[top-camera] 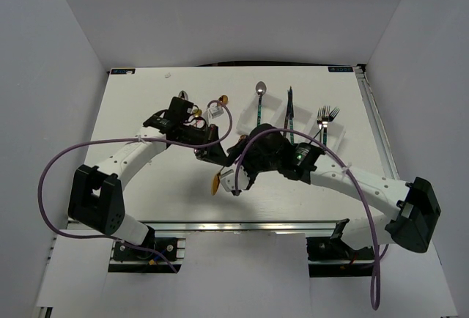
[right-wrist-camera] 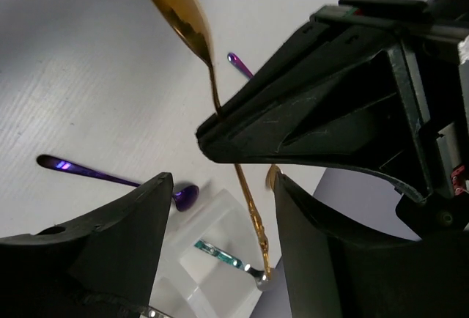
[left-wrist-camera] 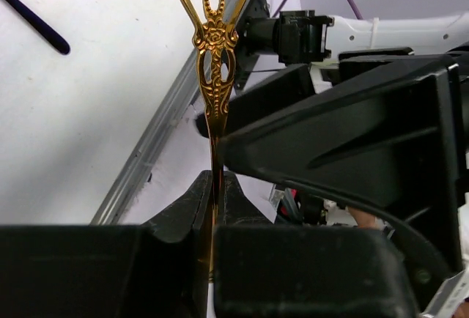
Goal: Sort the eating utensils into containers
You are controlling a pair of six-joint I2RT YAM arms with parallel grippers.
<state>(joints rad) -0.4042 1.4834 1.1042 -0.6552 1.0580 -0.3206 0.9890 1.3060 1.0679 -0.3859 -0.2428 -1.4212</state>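
Note:
My left gripper (top-camera: 215,155) (left-wrist-camera: 218,180) is shut on the thin stem of a gold spoon (left-wrist-camera: 215,36), whose ornate handle sticks out past its fingertips. In the right wrist view the gold spoon (right-wrist-camera: 179,6) has its bowl at the top and its handle running down over a white tray (right-wrist-camera: 220,219). A teal-handled utensil (right-wrist-camera: 220,253) lies in that tray. My right gripper (top-camera: 238,179) (right-wrist-camera: 220,182) is open, with one finger on each side of the gold handle, not touching it. The tray shows in the top view.
A silver spoon (top-camera: 260,89), a dark teal knife (top-camera: 291,109) and forks (top-camera: 327,119) lie at the back right of the table. A purple spoon (right-wrist-camera: 110,177) lies beside the tray. A dark slim utensil (left-wrist-camera: 33,17) lies on the table. The two grippers are crowded close together.

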